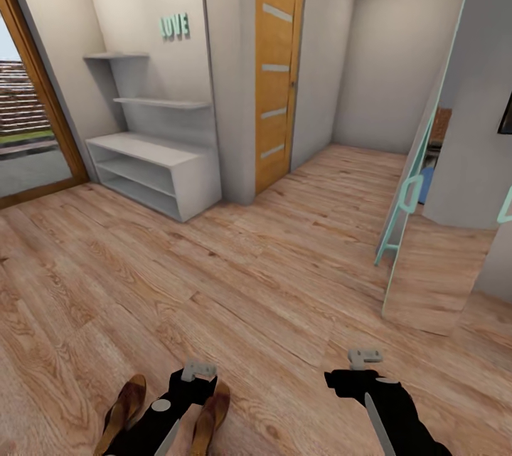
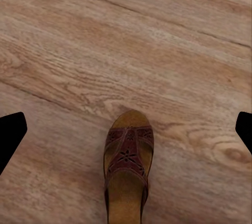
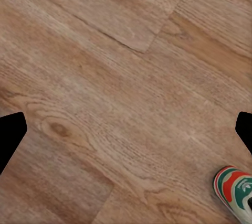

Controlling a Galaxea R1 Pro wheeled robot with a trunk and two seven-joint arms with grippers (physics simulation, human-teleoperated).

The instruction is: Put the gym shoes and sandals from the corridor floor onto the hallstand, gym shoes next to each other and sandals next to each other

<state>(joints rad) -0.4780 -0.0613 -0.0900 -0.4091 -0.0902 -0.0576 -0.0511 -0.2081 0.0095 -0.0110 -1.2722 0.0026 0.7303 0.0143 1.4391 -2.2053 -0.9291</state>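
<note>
Two dark brown sandals lie on the wooden floor at the near left, one (image 1: 125,403) to the left of my left arm and one (image 1: 212,416) to its right. My left gripper (image 1: 198,369) hovers open just past their toes. In the left wrist view one sandal (image 2: 127,167) lies below the open gripper (image 2: 126,135). My right gripper (image 1: 365,356) is open over bare floor. The right wrist view catches the red and green end of a gym shoe (image 3: 235,188) beside the open gripper (image 3: 126,135). The white hallstand (image 1: 186,186) stands at the far left wall, nothing on it.
Floating shelves (image 1: 162,103) and teal LOVE letters (image 1: 174,25) hang above the hallstand. A glass door (image 1: 25,136) is at the far left and a wooden door (image 1: 275,72) behind. A teal-framed panel (image 1: 402,228) leans at the right. Open floor lies between.
</note>
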